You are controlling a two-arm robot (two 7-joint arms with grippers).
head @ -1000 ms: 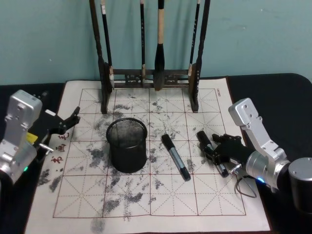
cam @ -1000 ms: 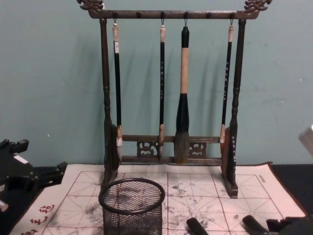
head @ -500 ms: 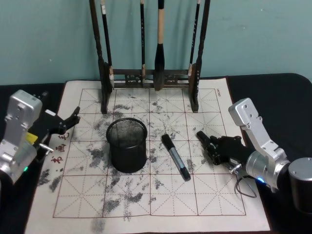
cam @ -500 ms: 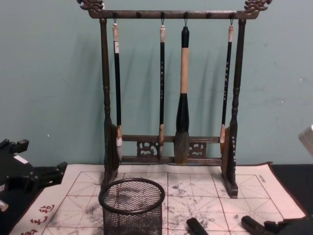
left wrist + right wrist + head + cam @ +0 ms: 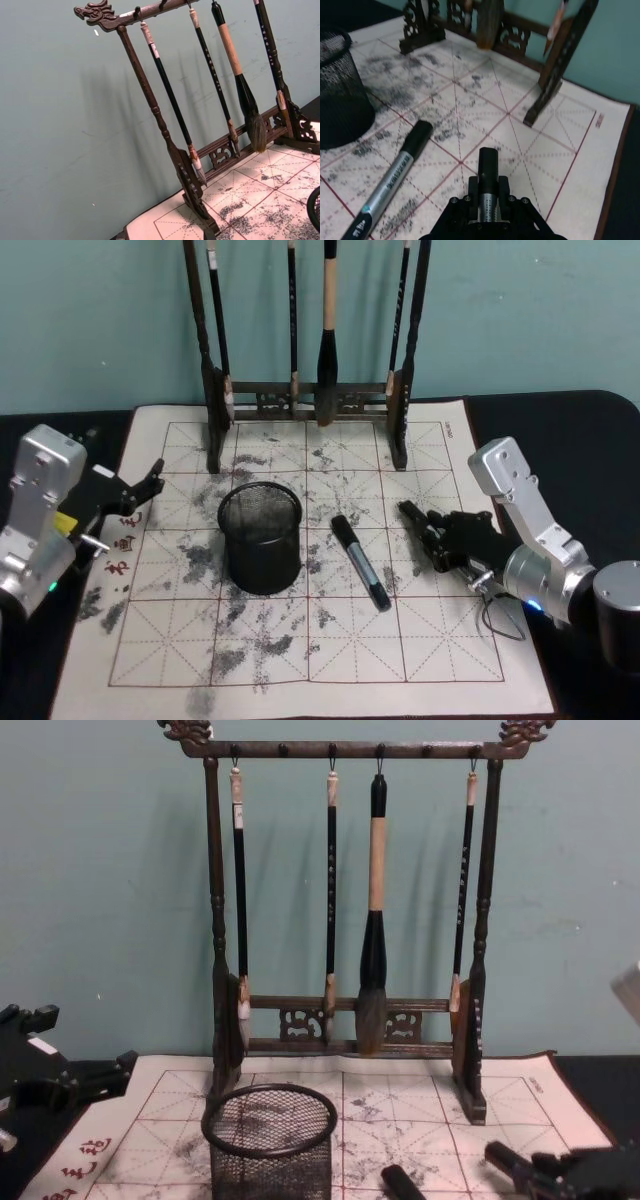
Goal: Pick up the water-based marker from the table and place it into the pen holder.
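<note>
In the head view the right tool (image 5: 437,540) sits low over the right side of the white mat (image 5: 330,640) on the dark desk (image 5: 560,430), closed around the marker (image 5: 412,515), whose capped end sticks out toward the brush rack (image 5: 305,395). It grips near the middle, probably so the marker stays balanced on the way across. A second marker (image 5: 360,562) lies flat on the mat between the tool and the pen holder (image 5: 262,560), which stands upright and open-topped left of centre, ready for a drop from above. The left tool (image 5: 135,495) is parked at the mat's left edge with its jaws apart, well clear of the route. From the left wrist, the rack (image 5: 150,95) stands at the back of the mat and a sliver of the holder's rim (image 5: 316,207) shows. From the right wrist, the marker (image 5: 488,165) is pinched squarely in the right tool (image 5: 487,202), pointing straight ahead, with the second marker (image 5: 395,182) beside it and the holder (image 5: 340,110) farther off. In the chest view the right tool (image 5: 548,1177) is low at the right, the marker's cap (image 5: 500,1157) seems to ride just above the mat, the second marker's end (image 5: 400,1182) lies near the holder (image 5: 270,1165), and the left tool (image 5: 75,1080) waits at the left.
</note>
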